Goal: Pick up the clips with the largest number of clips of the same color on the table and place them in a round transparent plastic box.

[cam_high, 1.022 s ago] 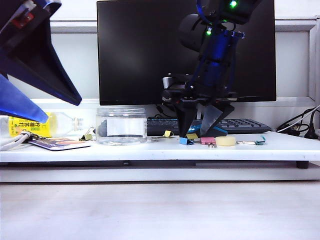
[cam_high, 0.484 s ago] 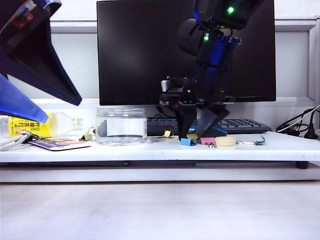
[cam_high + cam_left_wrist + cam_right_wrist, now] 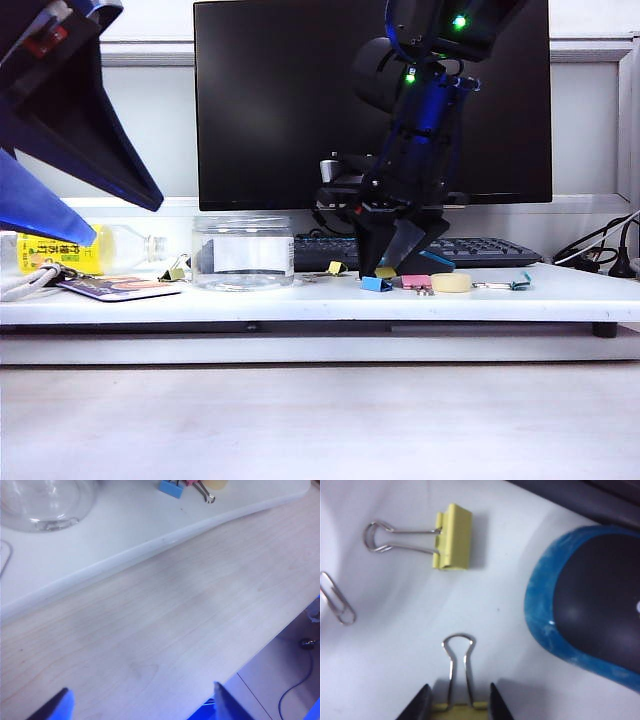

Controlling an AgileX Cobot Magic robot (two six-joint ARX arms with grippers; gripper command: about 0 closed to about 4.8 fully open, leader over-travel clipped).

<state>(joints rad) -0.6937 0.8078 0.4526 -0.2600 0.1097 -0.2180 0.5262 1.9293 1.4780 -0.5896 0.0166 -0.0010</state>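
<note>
Your right gripper (image 3: 456, 702) stood low on the white board (image 3: 560, 290) with its jaws half narrowed around a yellow clip (image 3: 457, 706) beside the mouse (image 3: 590, 605), and I could not tell if they gripped it. Your left gripper (image 3: 140, 705) hung wide and empty. This clip looked light and stiff, so take the body, not the slippery wire handles.

The small pale-yellow binder clip (image 3: 453, 537) looked matt, its thin wire handles bright, polished metal. The squat round box (image 3: 243, 251) was clear, glossy plastic with a white paper-like label. The blue-and-black computer mouse (image 3: 590, 600) shone smoothly. The white shelf (image 3: 100, 560) was smooth; the tabletop (image 3: 165, 630) showed pale wood grain.
</note>
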